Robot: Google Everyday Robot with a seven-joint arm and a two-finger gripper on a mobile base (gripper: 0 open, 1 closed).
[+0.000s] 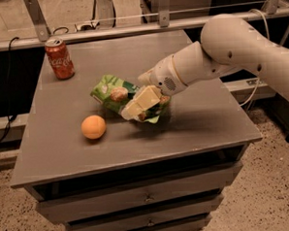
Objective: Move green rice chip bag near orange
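The grey table (207, 116) carries an orange (93, 127). A red soda can (60, 58) stands well behind the orange. Near the orange's right, the gripper (134, 107) is open over the green rice chip bag (109, 90).

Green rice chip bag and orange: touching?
Apart. The camera view shows bare tabletop between the green rice chip bag and the orange. The pincer, over the tabletop's middle, is open at the bag.

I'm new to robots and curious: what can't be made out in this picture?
Camera view: right half of the green rice chip bag, covered by the open gripper over the table.
Camera view: the bag's lettering, too small.
Camera view: the arm beyond its elbow, cut off by the right edge.
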